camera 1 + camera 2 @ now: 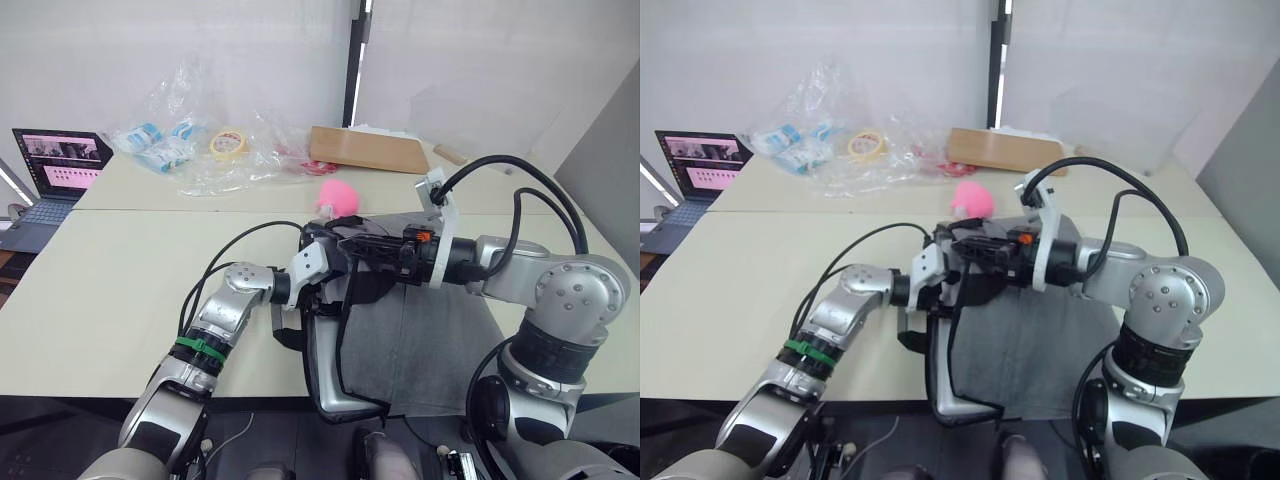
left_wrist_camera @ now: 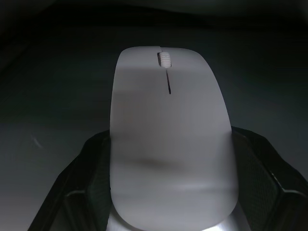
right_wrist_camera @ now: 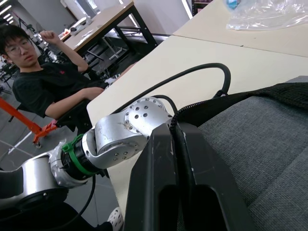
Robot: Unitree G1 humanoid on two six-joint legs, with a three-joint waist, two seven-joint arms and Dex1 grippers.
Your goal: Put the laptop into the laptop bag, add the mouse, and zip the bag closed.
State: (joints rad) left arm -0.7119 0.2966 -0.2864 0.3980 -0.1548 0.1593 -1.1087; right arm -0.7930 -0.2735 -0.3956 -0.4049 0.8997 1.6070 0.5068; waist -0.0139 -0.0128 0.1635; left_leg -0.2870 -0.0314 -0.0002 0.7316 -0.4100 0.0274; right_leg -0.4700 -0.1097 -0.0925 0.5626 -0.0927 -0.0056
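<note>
Sliding the small smooth white oval mouse [image 2: 171,139], clamped in the left gripper [image 2: 168,192] at centre frame, into the dark mouth of the flat grey fabric laptop bag [image 1: 430,340] wants a deep reach. The right gripper [image 3: 175,159] pinches the bag's black zipper edge, holding it open. The pale table [image 1: 120,290] lies beneath; a seated person [image 3: 43,82] watches upper left.

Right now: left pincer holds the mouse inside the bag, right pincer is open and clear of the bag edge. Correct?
One thing is off. The right pincer is not open and clear: the right wrist view shows it shut on the laptop bag at its zipper edge. The left pincer does hold the mouse in a dark interior.
</note>
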